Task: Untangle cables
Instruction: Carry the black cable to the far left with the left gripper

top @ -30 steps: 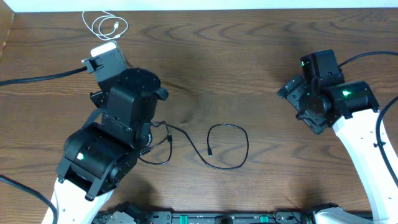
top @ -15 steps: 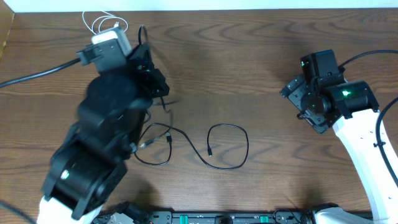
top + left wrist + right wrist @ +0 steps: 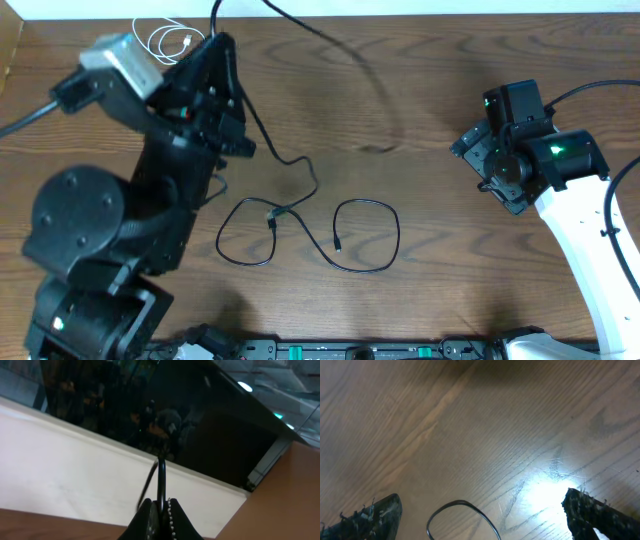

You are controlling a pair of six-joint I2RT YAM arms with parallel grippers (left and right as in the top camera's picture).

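Note:
My left gripper (image 3: 218, 42) is raised over the table's far left and is shut on a black cable (image 3: 262, 135); in the left wrist view the gripper (image 3: 160, 504) pinches the cable (image 3: 161, 477) between its tips. The cable runs down from the grip to its plug end, where it meets a second black cable (image 3: 368, 268) lying in loops on the wood. A short white cable (image 3: 170, 40) is coiled at the far left edge. At the right, my right gripper (image 3: 478, 170) stands open and holds nothing. In the right wrist view the gripper (image 3: 482, 509) hangs over a black loop (image 3: 462, 505).
Thick black cords (image 3: 590, 92) run from both arms. The table's far edge meets a white wall (image 3: 75, 455). The left arm's bulky body (image 3: 120, 230) covers the left part of the wooden table (image 3: 420, 60).
My left arm has risen from the table and swung towards the far left, lifting the black cable; the cable now stretches up from its plug end. The right arm has not moved.

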